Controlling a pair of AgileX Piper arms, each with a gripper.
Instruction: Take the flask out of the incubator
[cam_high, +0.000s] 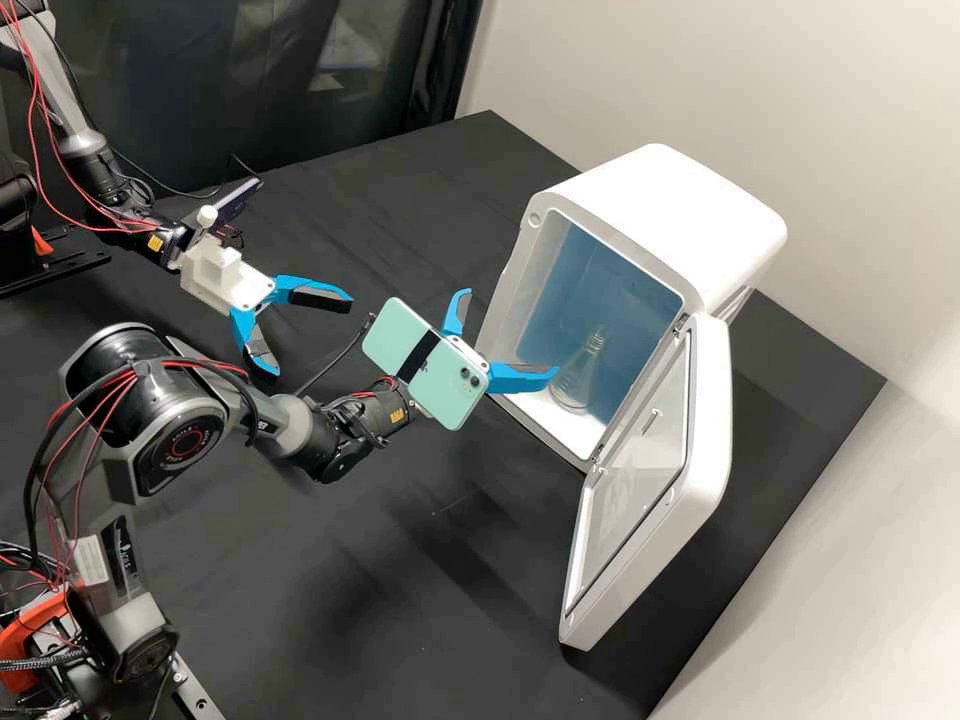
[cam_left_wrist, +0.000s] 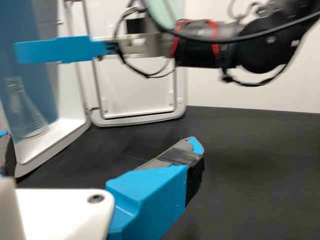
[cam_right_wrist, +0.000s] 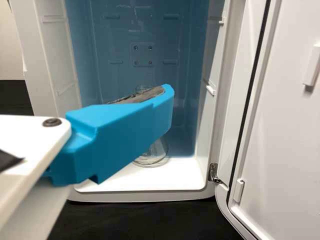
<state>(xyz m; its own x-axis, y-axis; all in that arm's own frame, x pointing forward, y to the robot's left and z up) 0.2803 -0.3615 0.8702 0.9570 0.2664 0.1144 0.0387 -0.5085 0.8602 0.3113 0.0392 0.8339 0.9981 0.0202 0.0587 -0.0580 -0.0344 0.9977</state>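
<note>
The flask (cam_high: 583, 372) is sat on the white floor of the incubator (cam_high: 660, 195), inside the blue-lit chamber. It's stood upright with the wide base down and the neck pointed straight up, so the long axis is vertical. It's clear glass, so its outline is hard to pick out against the blue back wall in the high view. It looks empty, but that can't really be told from here.

In the right wrist view most of the flask is blocked by one blue finger (cam_right_wrist: 120, 132) of that arm's own tool. Only the lower body and base are seen under it, and the neck is hidden. In the left wrist view the flask is caught blurry near the frame edge.

The door (cam_high: 665, 470) is swung wide open on its side hinge.

The right tool (cam_high: 495, 345) is held just in front of the opening. Its fingers are spread wide, nothing is gripped, and it's clear of the flask. Its white body is mostly covered by a teal phone (cam_high: 425, 362) strapped to the wrist.

The left tool (cam_high: 290, 322) is parked well back from the incubator over the black surface (cam_high: 400, 560). It's also spread wide, with nothing in it.
</note>
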